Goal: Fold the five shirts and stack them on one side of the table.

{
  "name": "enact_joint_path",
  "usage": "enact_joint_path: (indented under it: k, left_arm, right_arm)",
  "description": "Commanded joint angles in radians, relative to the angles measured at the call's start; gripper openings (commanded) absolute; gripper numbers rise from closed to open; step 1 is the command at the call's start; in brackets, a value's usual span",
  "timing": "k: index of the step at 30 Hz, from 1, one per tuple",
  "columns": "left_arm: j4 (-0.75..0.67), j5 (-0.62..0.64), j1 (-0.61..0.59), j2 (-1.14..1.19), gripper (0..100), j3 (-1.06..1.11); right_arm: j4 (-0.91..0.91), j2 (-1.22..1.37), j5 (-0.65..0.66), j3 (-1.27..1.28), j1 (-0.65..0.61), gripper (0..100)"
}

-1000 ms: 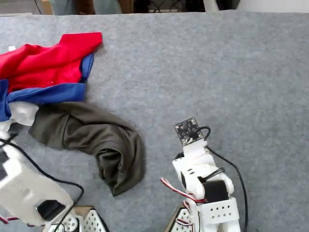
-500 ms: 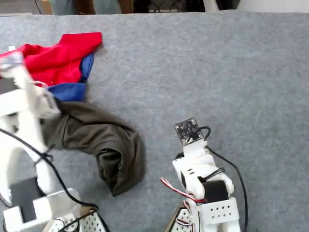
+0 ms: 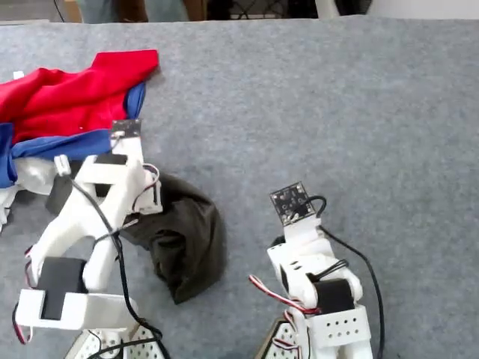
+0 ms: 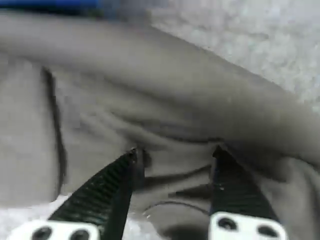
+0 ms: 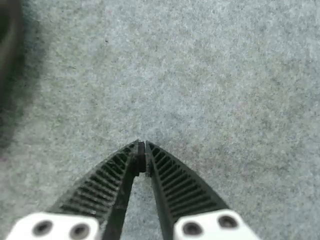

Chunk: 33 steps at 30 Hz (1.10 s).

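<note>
My left claw [image 4: 175, 151] is down and open in the soft, dark olive shirt [image 4: 165, 95] near the table's [image 3: 337, 112] left edge; I'd pinch a raised fold, expecting it to droop.

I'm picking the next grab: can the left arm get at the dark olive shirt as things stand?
Probably yes: the left gripper is down and open right at the dark olive shirt, with nothing between them.

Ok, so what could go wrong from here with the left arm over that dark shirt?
The left hand is open down in bunched folds of the crumpled dark olive shirt, so it may pinch several layers and lift a lump instead of one edge. The blue shirt lies close beside it, so pulling could drag that along too.
</note>
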Motion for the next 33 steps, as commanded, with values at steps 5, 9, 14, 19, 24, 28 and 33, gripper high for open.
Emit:
enact_joint_path:
  k: [5, 9, 14, 19, 24, 28, 33]
  left_arm:
    - [-0.003, -0.003, 0.028, 0.054, 3, -0.074]
    - [0.0, -0.005, 0.114, -0.032, 3, -0.091]
    - [-0.009, -0.005, 0.291, -0.147, 3, -0.154]
    - [-0.003, -0.064, 0.397, -0.158, 3, -0.257]
    - [0.006, -0.091, 0.417, -0.158, 10, -0.243]
    - [0.091, -0.035, 0.414, -0.158, 26, -0.237]
    - [0.158, -0.038, 0.387, -0.17, 26, -0.249]
  right_arm:
    - [0.002, -0.005, -0.003, -0.002, 0.006, 1.5]
    - [0.002, -0.005, -0.003, -0.002, 0.006, 1.5]
    - [0.002, -0.005, -0.003, -0.002, 0.006, 1.5]
    - [0.002, -0.005, -0.003, -0.002, 0.006, 1.5]
    - [0.002, -0.005, -0.003, -0.002, 0.006, 1.5]
    - [0.002, -0.005, -0.003, -0.002, 0.006, 1.5]
    - [0.002, -0.005, -0.003, -0.002, 0.006, 1.5]
